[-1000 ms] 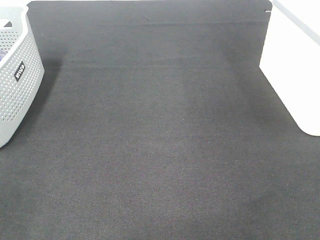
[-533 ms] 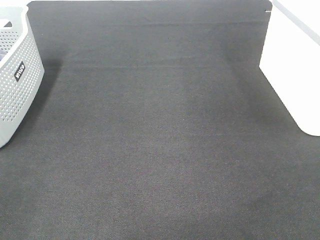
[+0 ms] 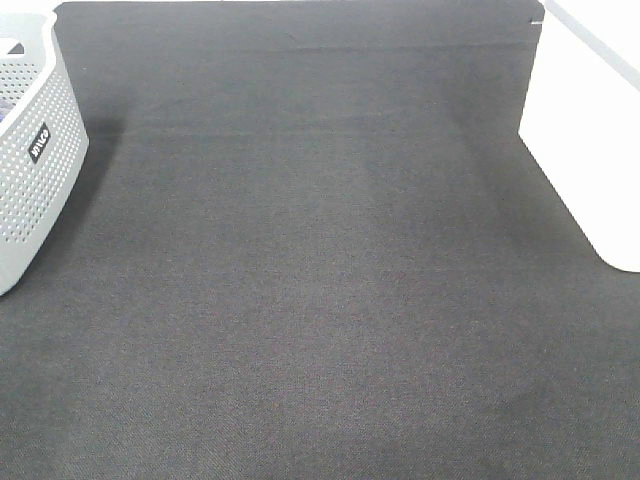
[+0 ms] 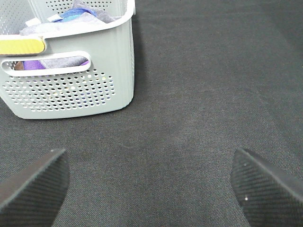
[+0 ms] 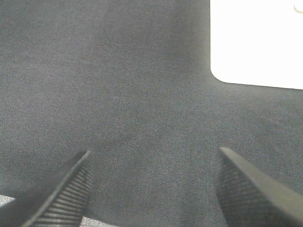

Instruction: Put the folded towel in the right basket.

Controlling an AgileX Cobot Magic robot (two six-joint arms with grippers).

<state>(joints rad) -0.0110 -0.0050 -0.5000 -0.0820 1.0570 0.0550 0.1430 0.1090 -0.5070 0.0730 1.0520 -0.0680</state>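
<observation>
No folded towel lies on the dark mat (image 3: 320, 280). In the left wrist view, a grey perforated basket (image 4: 71, 90) holds purple, blue and grey cloths (image 4: 83, 12); I cannot tell which is the folded towel. The same basket stands at the left edge of the high view (image 3: 35, 160). A white container (image 3: 590, 150) stands at the right edge, and also shows in the right wrist view (image 5: 258, 42). My left gripper (image 4: 149, 170) is open and empty over the mat, short of the grey basket. My right gripper (image 5: 154, 163) is open and empty over the mat. Neither gripper shows in the high view.
The dark mat covers the whole table between the two containers. A pale strip of table edge (image 5: 14, 203) shows at one corner of the right wrist view.
</observation>
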